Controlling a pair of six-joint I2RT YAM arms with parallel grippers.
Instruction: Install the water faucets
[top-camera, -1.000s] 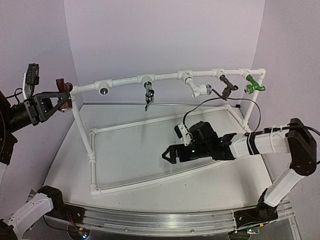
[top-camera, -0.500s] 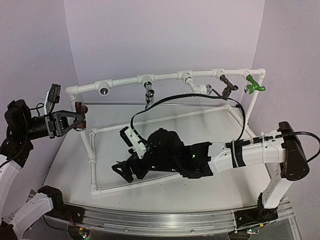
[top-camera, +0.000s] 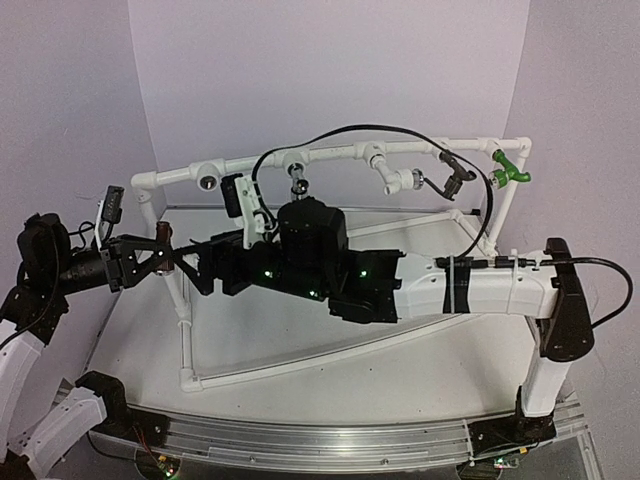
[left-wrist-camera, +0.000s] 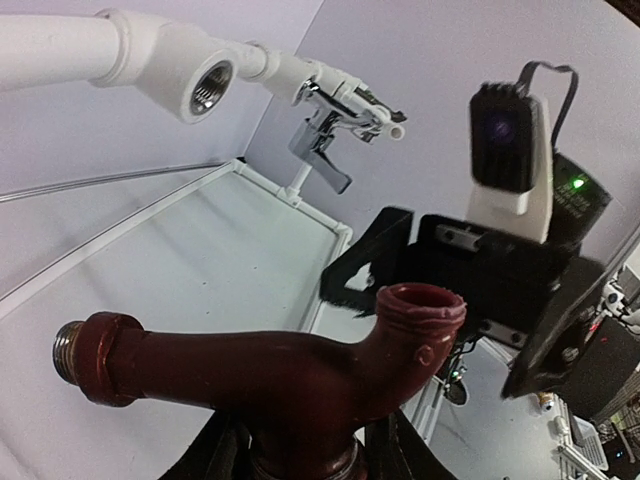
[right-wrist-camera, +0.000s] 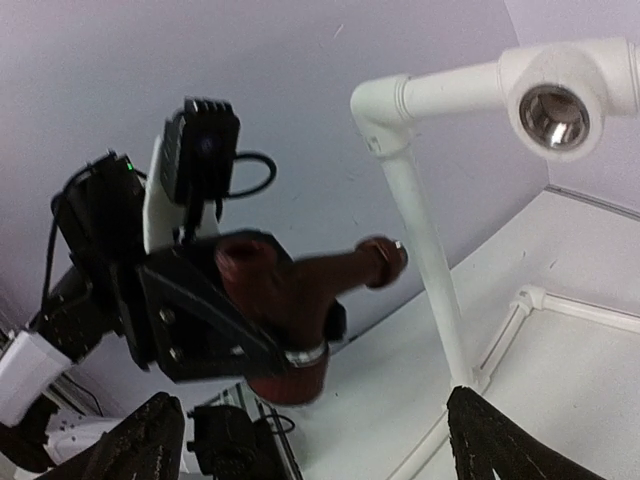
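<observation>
My left gripper (top-camera: 150, 256) is shut on the dark brown faucet (top-camera: 163, 234), held left of the white pipe frame (top-camera: 330, 156). In the left wrist view the faucet (left-wrist-camera: 270, 370) lies across the jaws, threaded end left and spout mouth up, below an empty tee socket (left-wrist-camera: 208, 88). My right gripper (top-camera: 203, 268) is open, just right of the faucet and not touching it. Its view shows the faucet (right-wrist-camera: 300, 285) in the left gripper. Chrome lever (top-camera: 298, 180), white (top-camera: 396, 180), dark bronze (top-camera: 455, 176) and green (top-camera: 511, 172) faucets sit on the top pipe.
The empty tee (top-camera: 208, 181) is at the left end of the top pipe, above the left gripper; it also shows in the right wrist view (right-wrist-camera: 556, 112). A frame post (right-wrist-camera: 425, 250) stands right of the faucet. The frame's base pipes (top-camera: 300, 360) lie on the white tabletop.
</observation>
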